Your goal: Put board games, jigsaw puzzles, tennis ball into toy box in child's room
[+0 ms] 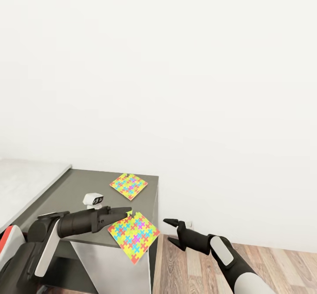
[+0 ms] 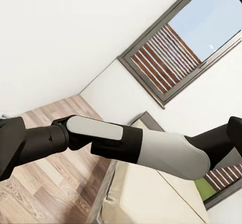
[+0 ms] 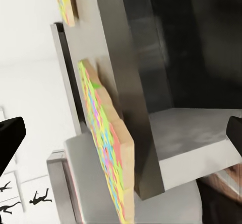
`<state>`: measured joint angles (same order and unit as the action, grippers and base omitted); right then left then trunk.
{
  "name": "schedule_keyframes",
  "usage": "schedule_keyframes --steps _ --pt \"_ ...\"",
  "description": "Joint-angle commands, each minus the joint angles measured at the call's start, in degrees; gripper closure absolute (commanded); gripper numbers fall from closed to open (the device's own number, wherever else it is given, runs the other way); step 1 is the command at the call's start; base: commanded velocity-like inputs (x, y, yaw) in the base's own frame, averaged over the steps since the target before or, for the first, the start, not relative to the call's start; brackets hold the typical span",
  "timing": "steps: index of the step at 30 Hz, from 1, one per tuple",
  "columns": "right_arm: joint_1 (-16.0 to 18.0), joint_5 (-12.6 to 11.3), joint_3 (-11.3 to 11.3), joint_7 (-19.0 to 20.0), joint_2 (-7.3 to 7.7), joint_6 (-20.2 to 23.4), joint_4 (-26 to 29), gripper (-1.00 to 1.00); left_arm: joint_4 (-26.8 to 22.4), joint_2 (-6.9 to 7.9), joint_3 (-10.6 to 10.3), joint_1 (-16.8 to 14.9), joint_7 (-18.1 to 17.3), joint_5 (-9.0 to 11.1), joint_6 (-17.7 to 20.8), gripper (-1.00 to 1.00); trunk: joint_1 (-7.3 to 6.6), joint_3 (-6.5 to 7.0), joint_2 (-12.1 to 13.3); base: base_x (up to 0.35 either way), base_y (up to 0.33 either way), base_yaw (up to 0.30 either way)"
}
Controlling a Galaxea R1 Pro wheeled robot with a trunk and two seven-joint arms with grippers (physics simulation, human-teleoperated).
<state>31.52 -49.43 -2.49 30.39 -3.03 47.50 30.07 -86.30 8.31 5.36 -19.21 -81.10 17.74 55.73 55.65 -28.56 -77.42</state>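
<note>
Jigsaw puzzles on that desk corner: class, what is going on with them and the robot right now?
The left hand reaches to the near jigsaw puzzle, which overhangs the edge of the dark grey table; whether it grips is unclear. The far jigsaw puzzle lies flat, untouched. The right hand hovers open beside the table, over the wooden floor.

The dark grey matt table top (image 1: 83,188) is looking smooth; the multicoloured flat jigsaw puzzles (image 1: 134,236) are appearing cardboard-like; the brown floor planks (image 1: 189,272) are showing wood grain.
</note>
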Motion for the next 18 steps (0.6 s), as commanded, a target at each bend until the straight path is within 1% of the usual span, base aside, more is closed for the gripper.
schedule_keyframes --steps 1,5,11,18 --pt "0.04 0.16 0.23 0.04 -0.04 0.34 0.02 -1.00 -0.01 0.03 0.00 -0.03 -0.12 0.12 0.60 -1.00 0.22 -0.24 -0.45 0.000 0.000 0.000" --pt "0.04 0.31 1.47 0.03 -0.05 0.32 0.01 -1.00 -0.01 0.10 0.00 -0.03 -0.11 0.11 0.60 -1.00 1.10 -0.96 -2.05 0.000 0.000 0.000" --pt "0.04 0.38 2.25 0.02 -0.05 0.31 0.03 -1.00 -0.01 0.24 0.06 -0.03 -0.11 0.12 0.60 -1.00 2.42 -2.04 -4.46 0.000 0.000 0.000" --pt "0.04 0.40 2.39 0.02 -0.05 0.31 0.05 -1.00 -0.01 0.38 0.17 -0.03 -0.11 0.10 0.60 -1.00 2.42 -2.04 -4.46 0.000 0.000 0.000"
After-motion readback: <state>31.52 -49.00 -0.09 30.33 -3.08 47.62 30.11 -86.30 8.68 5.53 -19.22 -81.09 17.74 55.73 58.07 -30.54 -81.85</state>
